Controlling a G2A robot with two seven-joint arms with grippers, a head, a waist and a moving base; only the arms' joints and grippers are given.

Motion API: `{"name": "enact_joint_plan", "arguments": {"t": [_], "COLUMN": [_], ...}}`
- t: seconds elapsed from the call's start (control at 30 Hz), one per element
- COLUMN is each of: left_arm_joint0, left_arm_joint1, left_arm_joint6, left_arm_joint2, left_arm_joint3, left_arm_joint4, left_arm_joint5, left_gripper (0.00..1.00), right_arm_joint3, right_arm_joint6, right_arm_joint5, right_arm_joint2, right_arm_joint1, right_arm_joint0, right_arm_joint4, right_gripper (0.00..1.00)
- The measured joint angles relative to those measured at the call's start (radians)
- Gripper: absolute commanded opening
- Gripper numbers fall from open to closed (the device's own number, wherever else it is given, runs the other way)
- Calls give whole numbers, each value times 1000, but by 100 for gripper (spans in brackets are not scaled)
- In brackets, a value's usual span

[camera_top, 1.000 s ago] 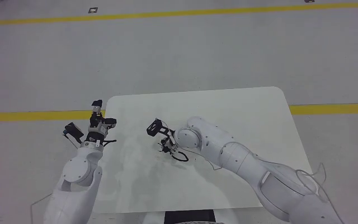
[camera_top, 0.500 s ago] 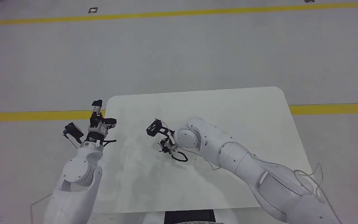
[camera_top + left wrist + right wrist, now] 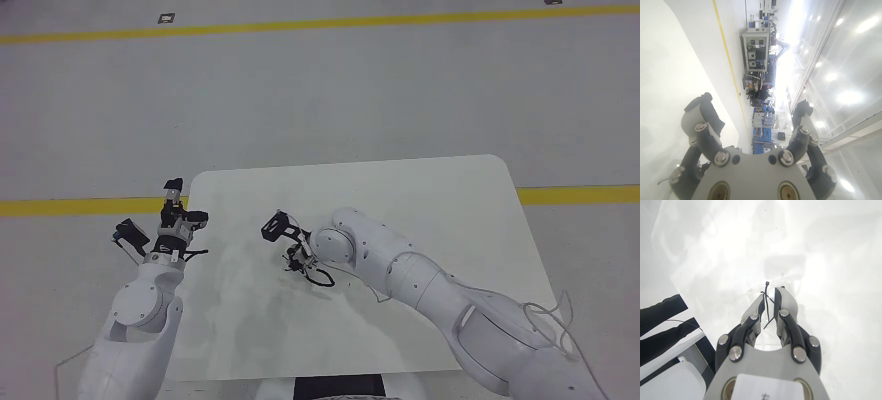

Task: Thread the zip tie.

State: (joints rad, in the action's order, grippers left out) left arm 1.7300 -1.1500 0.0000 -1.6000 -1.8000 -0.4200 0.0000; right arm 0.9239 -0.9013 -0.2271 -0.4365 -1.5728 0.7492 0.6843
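Observation:
A thin black zip tie (image 3: 766, 298) lies bent on the white table (image 3: 420, 200), its small head (image 3: 767, 283) just beyond the fingertips. My right gripper (image 3: 769, 294) is down at the table over it, open by a narrow gap, and the tie's strands cross between the two fingers (image 3: 785, 302). From above, the right gripper (image 3: 293, 262) sits left of the table's middle. My left gripper (image 3: 150, 210) hangs at the table's left edge, pointing away from the tie. In its own view the left gripper (image 3: 754, 101) stands wide open with nothing in it.
The table's near edge (image 3: 664, 262) shows in the right gripper's view, with dark supports (image 3: 662, 308) below it. A yellow floor line (image 3: 60, 207) passes behind the left arm. Bare tabletop stretches to the right and far side.
The right arm has edged very slightly to the left over the tie. The left arm has not moved.

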Motion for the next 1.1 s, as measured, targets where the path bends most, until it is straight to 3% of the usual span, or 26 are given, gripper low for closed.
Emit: {"name": "enact_joint_plan", "arguments": {"t": [0.3, 0.4, 0.5, 0.67, 0.83, 1.1], "left_arm_joint0": [0, 0, 0, 0, 0, 0], "left_arm_joint1": [0, 0, 0, 0, 0, 0], "left_arm_joint6": [0, 0, 0, 0, 0, 0], "left_arm_joint2": [0, 0, 0, 0, 0, 0], "left_arm_joint3": [0, 0, 0, 0, 0, 0], "left_arm_joint4": [0, 0, 0, 0, 0, 0], "left_arm_joint5": [0, 0, 0, 0, 0, 0], "left_gripper": [100, 100, 100, 100, 100, 100], "right_arm_joint3": [-24, -31, -37, -34, -3, 112], "right_arm_joint6": [-1, -2, -2, -6, -23, -76], "right_arm_joint5": [-9, -12, -12, -6, 12, 41], "right_arm_joint2": [-6, -9, -11, -17, -34, -93], "right_arm_joint1": [-12, -16, -20, -24, -19, 16], "right_arm_joint0": [5, 4, 4, 4, 11, 49], "right_arm_joint4": [3, 4, 6, 12, 16, 28], "right_gripper": [11, 9, 0, 0, 0, 0]}}
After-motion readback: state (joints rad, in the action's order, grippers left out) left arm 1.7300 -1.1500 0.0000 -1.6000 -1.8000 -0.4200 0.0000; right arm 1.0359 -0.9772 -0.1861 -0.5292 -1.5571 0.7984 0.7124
